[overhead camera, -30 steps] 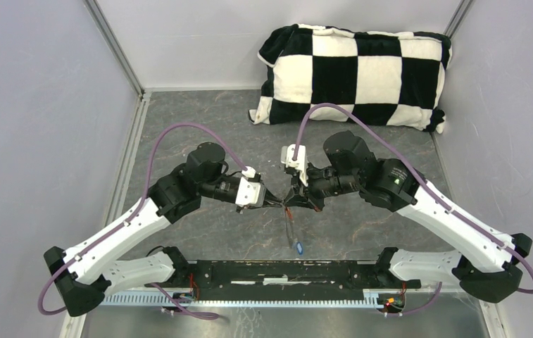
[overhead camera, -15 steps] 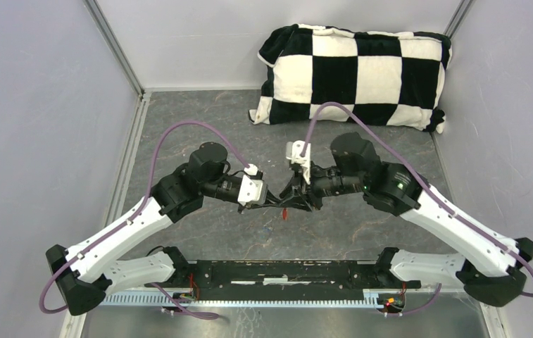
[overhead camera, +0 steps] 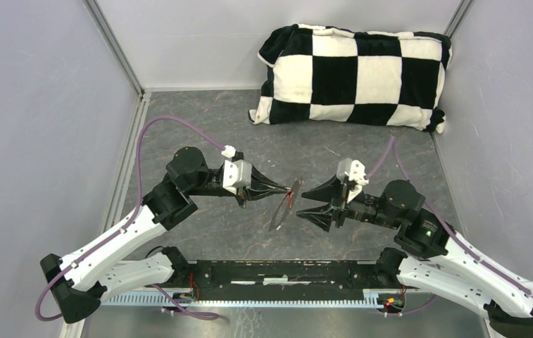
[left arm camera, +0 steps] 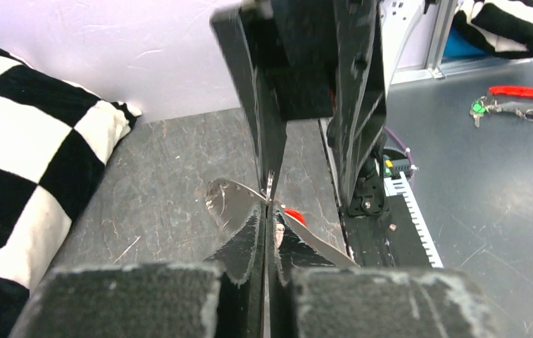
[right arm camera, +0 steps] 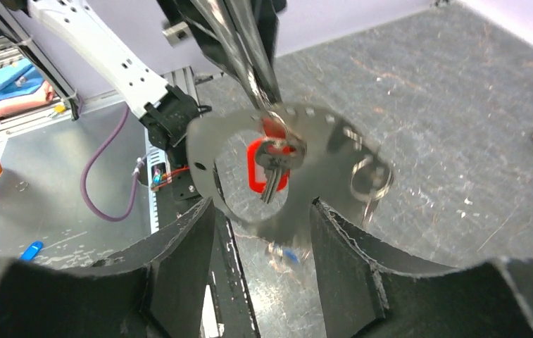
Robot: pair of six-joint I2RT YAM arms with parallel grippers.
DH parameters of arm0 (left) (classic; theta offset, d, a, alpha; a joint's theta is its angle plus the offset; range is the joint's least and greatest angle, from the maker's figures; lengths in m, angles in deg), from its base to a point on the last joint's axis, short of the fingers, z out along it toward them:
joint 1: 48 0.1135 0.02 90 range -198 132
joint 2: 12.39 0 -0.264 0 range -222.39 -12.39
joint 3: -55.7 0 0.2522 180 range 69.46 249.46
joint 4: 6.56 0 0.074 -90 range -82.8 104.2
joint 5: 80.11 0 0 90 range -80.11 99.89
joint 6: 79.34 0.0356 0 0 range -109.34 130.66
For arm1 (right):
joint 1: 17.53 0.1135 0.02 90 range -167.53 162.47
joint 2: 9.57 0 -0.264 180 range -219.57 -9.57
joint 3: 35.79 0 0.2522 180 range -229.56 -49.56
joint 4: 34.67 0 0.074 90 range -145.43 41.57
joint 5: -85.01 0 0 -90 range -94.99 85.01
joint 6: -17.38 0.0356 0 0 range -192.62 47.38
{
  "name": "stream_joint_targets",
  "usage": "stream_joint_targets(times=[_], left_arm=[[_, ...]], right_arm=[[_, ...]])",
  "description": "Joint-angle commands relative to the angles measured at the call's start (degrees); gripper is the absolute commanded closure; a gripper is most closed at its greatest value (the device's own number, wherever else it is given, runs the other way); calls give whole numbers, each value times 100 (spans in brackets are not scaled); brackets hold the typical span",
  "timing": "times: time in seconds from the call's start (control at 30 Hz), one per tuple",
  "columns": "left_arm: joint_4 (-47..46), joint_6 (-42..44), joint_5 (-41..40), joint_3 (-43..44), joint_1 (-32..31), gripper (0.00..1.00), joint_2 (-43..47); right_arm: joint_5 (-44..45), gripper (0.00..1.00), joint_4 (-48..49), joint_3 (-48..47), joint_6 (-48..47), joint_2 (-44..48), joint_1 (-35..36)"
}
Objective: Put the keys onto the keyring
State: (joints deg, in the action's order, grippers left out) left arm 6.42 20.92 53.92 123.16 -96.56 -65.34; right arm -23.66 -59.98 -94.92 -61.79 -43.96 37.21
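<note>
From above, the left gripper (overhead camera: 289, 189) pinches the keyring (overhead camera: 277, 214) mid-table, with the red key (overhead camera: 289, 200) near its top. The right gripper (overhead camera: 301, 203) gapes just right of it.

The left wrist view shows its jaws pressed together on the band.

In the right wrist view, spread jaws frame the loop. The blue key (right arm camera: 288, 256) is blurred below it, and I cannot tell whether it is threaded.

The pinch looks thin, so a tug from the right could pull the loop free.
</note>
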Motion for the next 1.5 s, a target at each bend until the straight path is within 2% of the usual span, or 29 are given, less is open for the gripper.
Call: stream_joint_targets(times=[0.0, 0.17, 0.27, 0.43, 0.47, 0.63, 0.77, 1.2, 1.27, 1.3, 1.33, 1.37, 1.4, 1.47], left_arm=[[-747, -552, -127, -10, 30, 98, 75], [-766, -517, -153, -51, 28, 98, 113], [-721, -458, -152, -58, 22, 98, 132], [-711, -360, -223, -87, 28, 98, 170], [-713, -358, -223, -85, 29, 98, 164], [-664, -290, -211, -95, 22, 98, 176], [-515, -114, -217, -154, 30, 98, 212], [-344, 61, 20, -127, 22, 98, 158], [-344, 75, -15, -122, 27, 98, 175], [-344, 101, -60, -122, 27, 98, 191], [-344, 133, -148, -129, 22, 98, 192], [-349, 171, -268, -146, 23, 98, 197], [-352, 210, -423, -152, 23, 98, 193], [-433, 251, -828, -178, 24, 98, 172]], right_arm=[[113, 42, 782, 124, 286, -188, 15], [43, 43, 1100, 124, 236, -486, 15], [162, 48, 1112, 146, 218, -584, 16], [66, 50, 1428, 225, 302, -654, 16], [50, 53, 1428, 225, 301, -678, 10], [-10, 88, 1239, 21, 161, -776, 11], [-18, 99, 936, -236, -6, -662, 10], [-548, 99, 592, -667, -237, -1032, 11], [-490, 95, 435, -675, -262, -1011, 15], [-367, 86, 287, -675, -280, -986, 13], [-170, 71, 91, -682, -321, -937, 15], [209, 60, -111, -692, -330, -887, 10], [500, 43, -341, -706, -360, -825, 14], [987, 31, -595, -711, -396, -702, 10]])
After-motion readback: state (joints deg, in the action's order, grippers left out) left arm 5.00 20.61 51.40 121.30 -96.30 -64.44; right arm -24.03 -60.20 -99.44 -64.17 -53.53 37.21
